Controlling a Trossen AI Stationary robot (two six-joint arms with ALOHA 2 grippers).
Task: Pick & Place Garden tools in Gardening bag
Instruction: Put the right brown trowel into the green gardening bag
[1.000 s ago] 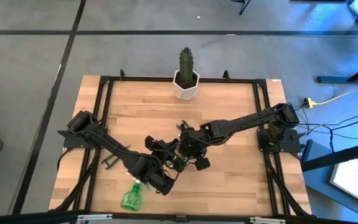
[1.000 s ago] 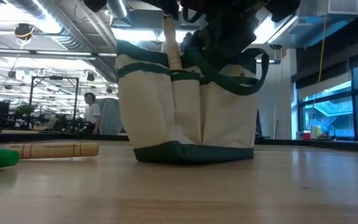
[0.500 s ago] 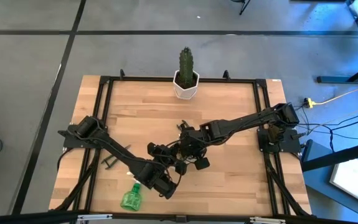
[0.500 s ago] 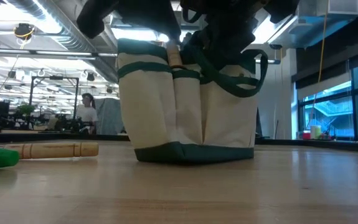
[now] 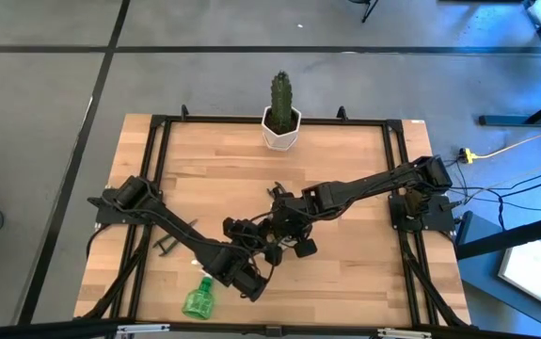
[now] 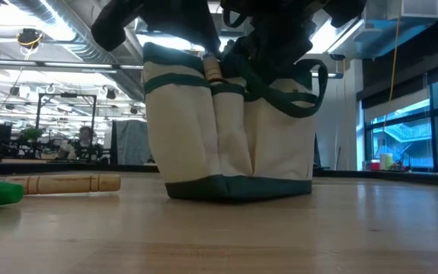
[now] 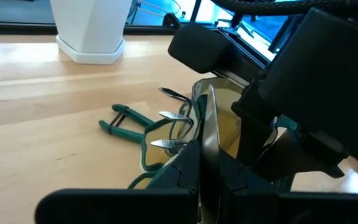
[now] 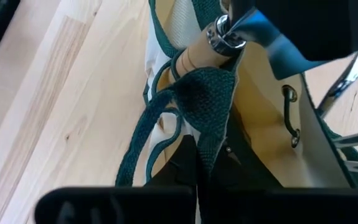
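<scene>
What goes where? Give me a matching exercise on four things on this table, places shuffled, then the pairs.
Things:
1. spray bottle
2. cactus
3. gardening bag
4. pruning shears

Places or states:
A. upright mid-table, under both arms
B. tucked in the bag's outer pocket on the white pot's side
C. lying near the table's front edge, on the left arm's side
D. standing in a white pot at the far edge

Pairs: 1-C, 2-D, 3-A, 4-B
</scene>
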